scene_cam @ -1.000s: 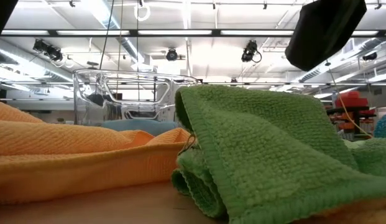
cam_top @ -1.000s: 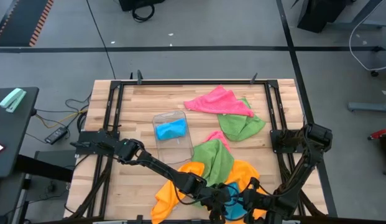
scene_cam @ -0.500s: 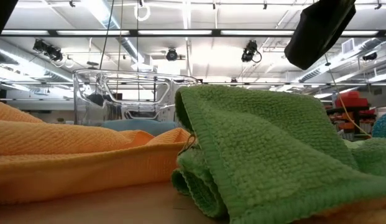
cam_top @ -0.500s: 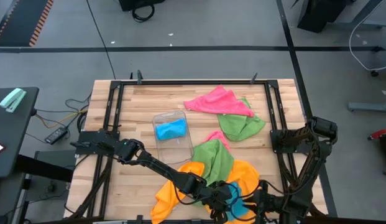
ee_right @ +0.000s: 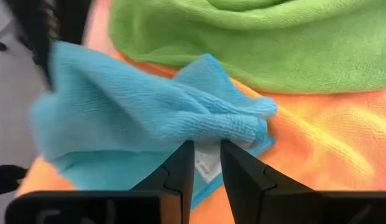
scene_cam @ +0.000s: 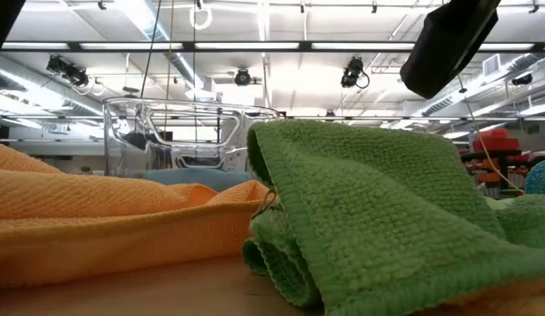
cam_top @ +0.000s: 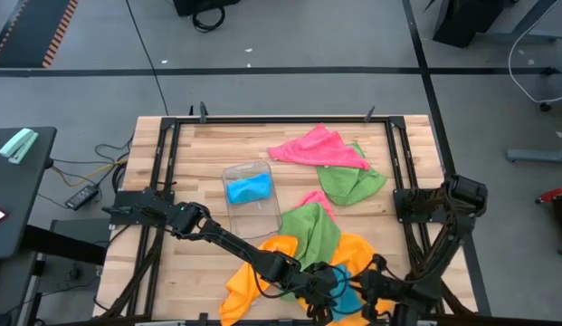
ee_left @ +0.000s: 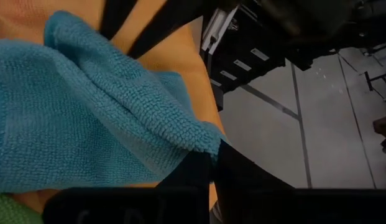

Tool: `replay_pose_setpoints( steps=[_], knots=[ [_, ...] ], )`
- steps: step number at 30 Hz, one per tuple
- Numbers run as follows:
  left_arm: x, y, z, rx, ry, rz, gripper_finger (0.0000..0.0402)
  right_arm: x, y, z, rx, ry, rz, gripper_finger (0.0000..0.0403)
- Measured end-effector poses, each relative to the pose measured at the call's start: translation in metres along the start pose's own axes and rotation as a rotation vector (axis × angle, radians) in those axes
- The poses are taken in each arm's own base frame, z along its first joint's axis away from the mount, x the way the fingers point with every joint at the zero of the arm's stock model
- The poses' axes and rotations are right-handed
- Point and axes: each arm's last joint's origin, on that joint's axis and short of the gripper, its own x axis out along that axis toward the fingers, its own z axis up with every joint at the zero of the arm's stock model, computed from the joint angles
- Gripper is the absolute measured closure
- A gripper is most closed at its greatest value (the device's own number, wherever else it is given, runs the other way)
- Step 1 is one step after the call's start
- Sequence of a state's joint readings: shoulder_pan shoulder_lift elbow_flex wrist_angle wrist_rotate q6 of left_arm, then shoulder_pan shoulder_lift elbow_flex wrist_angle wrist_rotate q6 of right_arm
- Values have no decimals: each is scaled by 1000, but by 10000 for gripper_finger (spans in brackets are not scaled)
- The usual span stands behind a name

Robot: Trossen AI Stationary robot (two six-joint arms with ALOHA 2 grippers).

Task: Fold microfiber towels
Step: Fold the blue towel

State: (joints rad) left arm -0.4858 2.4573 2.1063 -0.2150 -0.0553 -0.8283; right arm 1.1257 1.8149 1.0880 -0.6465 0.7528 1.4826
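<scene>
Only the blue towel in the clear bin looks folded yet — the left tool alone pinches a corner of the other blue towel atop the orange towel, while green towel and pink towel lie crumpled.

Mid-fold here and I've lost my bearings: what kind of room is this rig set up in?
Most likely a robotics lab or workshop in an industrial-style hall. The wooden table stands on a bare grey floor with loose cables beside it, and the low view shows an open ceiling with long strip lights.

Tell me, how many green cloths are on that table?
2. One green cloth lies beside the pink one at the far side; another green cloth drapes over the orange pile nearer the arms. More may be hidden.
</scene>
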Motion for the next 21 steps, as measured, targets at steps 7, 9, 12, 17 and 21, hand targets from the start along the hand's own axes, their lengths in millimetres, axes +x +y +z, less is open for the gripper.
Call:
replay_pose_setpoints(
  steps=[7,9,12,17,21],
  knots=[
    [0,1,1,-21,-29,25,370,26,-17,1,-11,5,-38,315],
    [0,1,1,-23,-44,38,369,31,-21,5,-15,4,-57,315],
    [0,1,2,-25,-62,53,371,38,-25,8,-12,9,-81,315],
    [0,1,2,-25,-68,53,381,36,-25,6,-21,40,-75,315],
    [3,2,0,-39,-78,48,379,27,-23,-5,-7,56,-44,315]
  ],
)
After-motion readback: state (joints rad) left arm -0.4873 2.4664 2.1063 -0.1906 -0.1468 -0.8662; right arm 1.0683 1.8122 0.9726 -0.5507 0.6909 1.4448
